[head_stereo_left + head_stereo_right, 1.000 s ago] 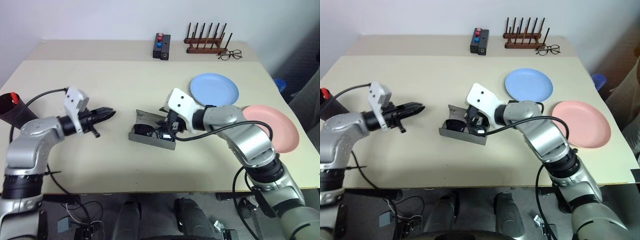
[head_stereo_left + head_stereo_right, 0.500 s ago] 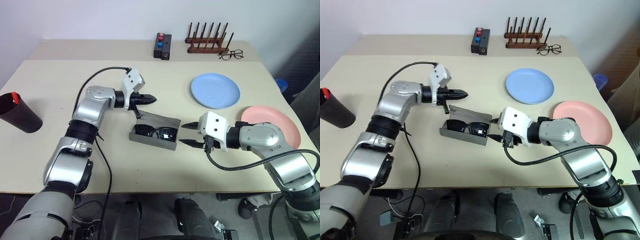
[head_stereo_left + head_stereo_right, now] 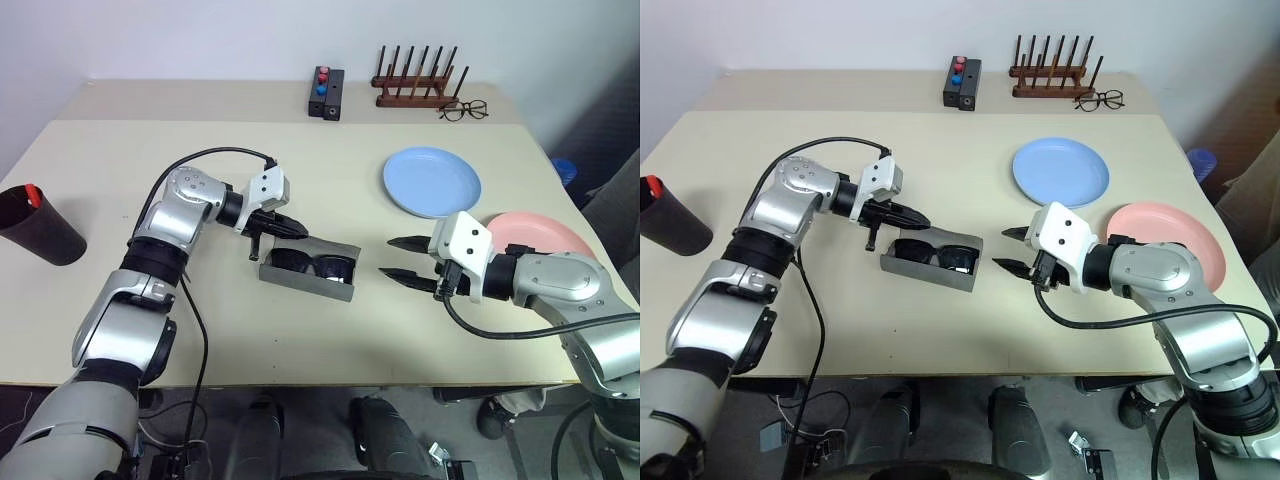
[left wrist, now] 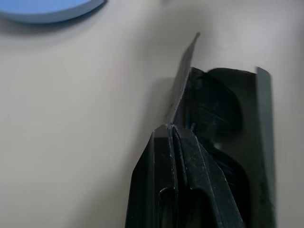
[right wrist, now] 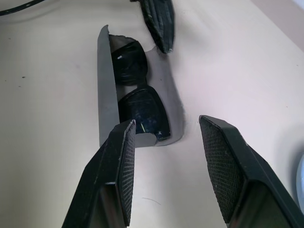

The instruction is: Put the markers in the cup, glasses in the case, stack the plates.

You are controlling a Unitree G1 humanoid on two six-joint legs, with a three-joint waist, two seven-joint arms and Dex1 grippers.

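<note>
While the glasses [image 3: 312, 265] are lying in the open case [image 3: 305, 280], its thin, stiff lid is probably swinging lightly; the left gripper [image 3: 296, 228], fingers pressed together, is nudging its 10 o'clock edge, and the right gripper [image 3: 403, 257] is hanging spread at 3 o'clock.

Two plates are lying right of centre, one light blue plate [image 3: 432, 181] and one pink plate [image 3: 545, 240], with one case [image 3: 308, 268], one sunglasses [image 3: 312, 265] and one cup [image 3: 35, 226] sitting left.

Both arms are jointed silver-grey metal shells with black bands at the joints. A white boxy housing sits at each wrist, and a black cable loops along each forearm. The left pincer [image 3: 296, 227] and right pincer [image 3: 401, 258] have tapered black fingers [image 5: 227, 172] with textured inner pads.
</note>
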